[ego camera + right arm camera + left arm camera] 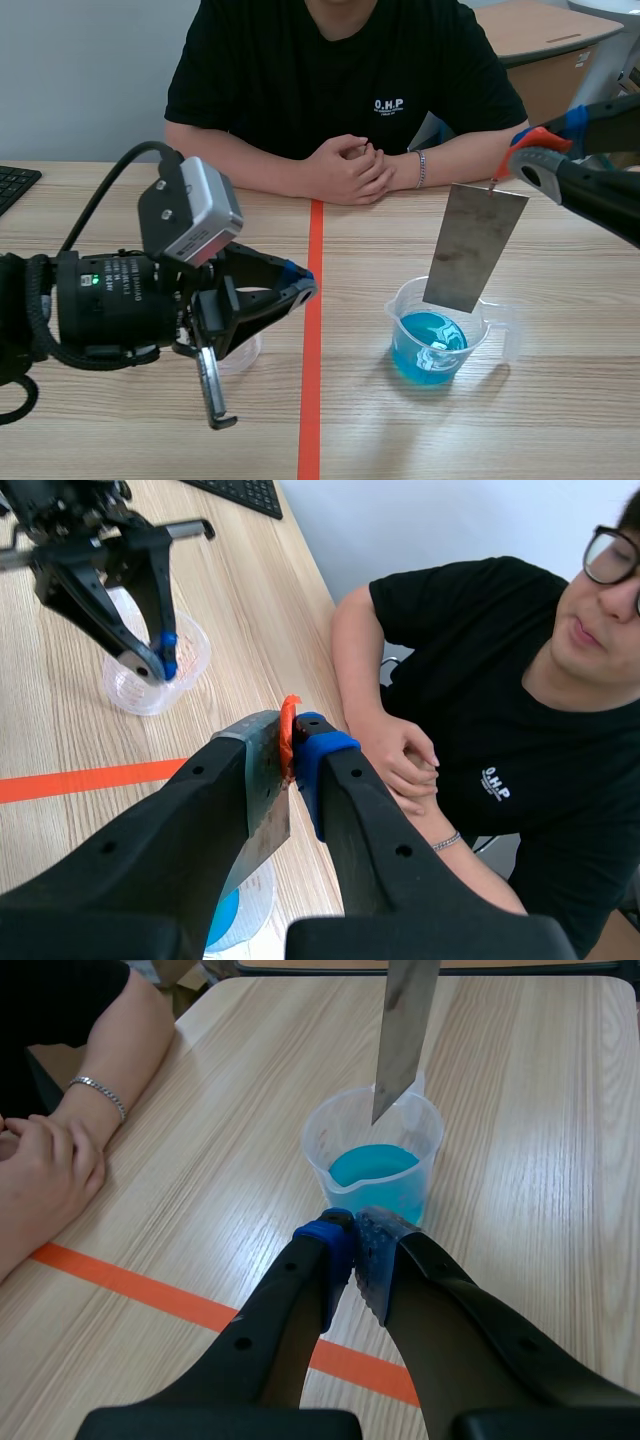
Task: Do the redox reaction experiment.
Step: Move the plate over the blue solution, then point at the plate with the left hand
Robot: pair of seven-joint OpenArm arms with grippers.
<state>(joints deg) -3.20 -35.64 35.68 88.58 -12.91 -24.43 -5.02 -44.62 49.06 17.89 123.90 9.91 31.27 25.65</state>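
A grey metal plate [475, 245] hangs tilted over a clear beaker [405, 310] that holds blue liquid [428, 345]. Its lower edge sits about level with the rim, above the liquid. My right gripper [530, 150] is shut on the orange-red tab at the plate's top; in the right wrist view the tab is pressed between the fingers of the right gripper [290, 745]. My left gripper [300, 290] is shut on nothing, left of the orange-red line. In the left wrist view the left gripper [350, 1250] points at the beaker [320, 1160], just short of it, with the plate [405, 1030] above.
A small empty clear cup [245, 352] stands under my left arm, seen also as the cup [150, 680] in the right wrist view. A person sits across the table with clasped hands [350, 170] resting on it. A black keyboard [15, 185] lies at the far left.
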